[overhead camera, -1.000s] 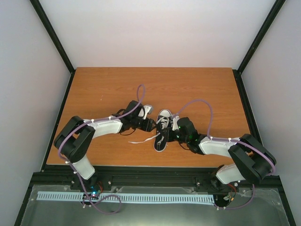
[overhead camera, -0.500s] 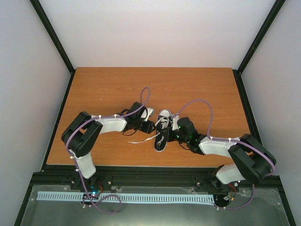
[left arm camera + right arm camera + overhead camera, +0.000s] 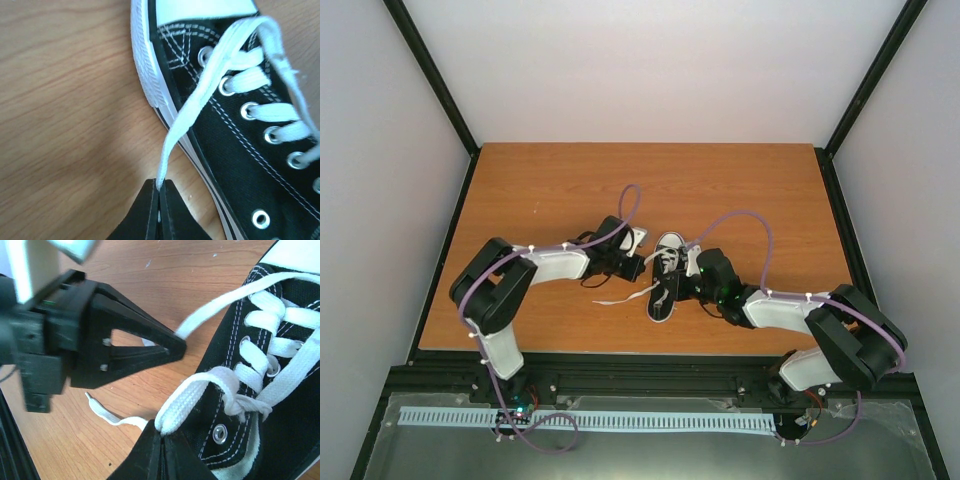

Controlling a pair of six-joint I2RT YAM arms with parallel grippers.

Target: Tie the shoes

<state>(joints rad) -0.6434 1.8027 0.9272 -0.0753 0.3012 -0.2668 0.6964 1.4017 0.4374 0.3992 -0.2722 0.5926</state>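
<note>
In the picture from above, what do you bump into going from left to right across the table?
Left arm → left gripper, pinching a lace → black sneaker → right arm.

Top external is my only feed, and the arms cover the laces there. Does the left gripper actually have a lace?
Observer: Yes. The left gripper is shut on a single lace strand, pinched right at its fingertips.
Operator: And the right one, is it holding a single strand too?
Observer: No. The right gripper is shut on a folded loop of lace, next to the side of the shoe.
</note>
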